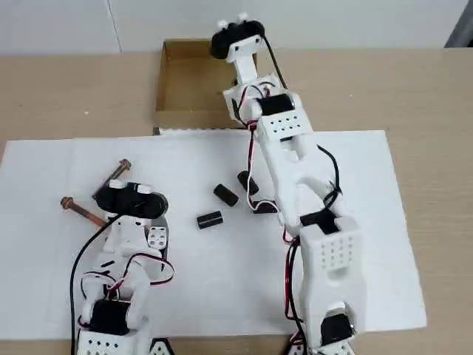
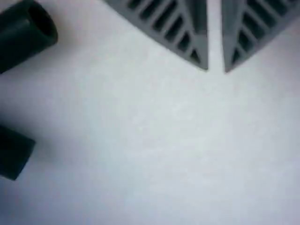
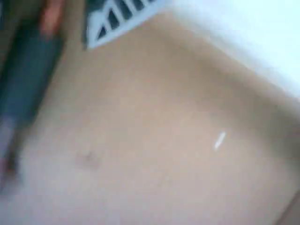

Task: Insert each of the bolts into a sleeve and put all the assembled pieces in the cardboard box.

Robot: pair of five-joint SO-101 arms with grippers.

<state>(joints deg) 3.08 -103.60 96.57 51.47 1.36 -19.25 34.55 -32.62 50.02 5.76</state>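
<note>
Two copper-headed bolts (image 1: 114,174) (image 1: 81,211) lie on the white paper at the left, both to the left of my left gripper (image 1: 122,198). In the left wrist view my left gripper (image 2: 215,65) is shut with nothing in it, just above bare paper, with two black sleeves (image 2: 23,35) (image 2: 14,152) off to one side. Three black sleeves (image 1: 226,194) (image 1: 247,183) (image 1: 210,220) lie mid-paper. My right gripper (image 1: 236,37) hangs over the cardboard box (image 1: 177,103). The right wrist view has the box floor (image 3: 164,140) and a dark sleeve with a copper bolt end (image 3: 28,70).
The white paper sheet (image 1: 369,222) covers most of the table in front of the box. Another dark piece (image 1: 264,207) lies partly under the right arm. Bare wooden table (image 1: 66,89) lies left and right of the box.
</note>
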